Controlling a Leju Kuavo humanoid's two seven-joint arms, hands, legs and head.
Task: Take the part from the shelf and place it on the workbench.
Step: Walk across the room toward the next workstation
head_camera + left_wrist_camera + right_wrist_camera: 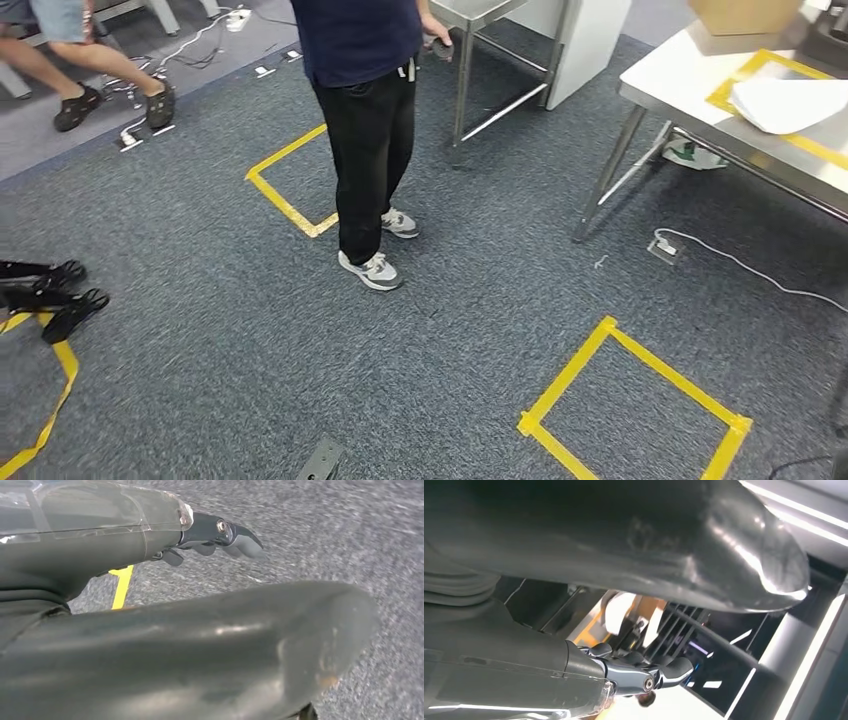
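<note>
Head view: we look down on grey carpet [470,330] w/ yellow tape squares, one [634,405] at lower right, another [287,185] behind a person [370,130] in dark top and black trousers, standing mid-frame in grey trainers. A second person's legs [75,70] in sandals show at upper left, near cables. At upper right stands a steel workbench [670,75] marked w/ yellow tape; a white sheet [790,105] lies on it and a cardboard box [745,15] sits at its far edge. Black tripod-like feet [50,295] rest at left.

Left wrist view: our left hand [215,537] hangs over the carpet, thick grey thumb across the foreground, dark fingers [242,542] held out fairly straight w/ nothing between them; a yellow tape strip [121,586] lies below.

Right wrist view: our right hand [639,672] points up toward ceiling light strips [809,645]; fingers [676,667] lightly curled, apart from the thumb, gripping nothing. Behind them sit orange and white shapes, too blurred to id.

The part and the shelf: we can't tell where either is.
</note>
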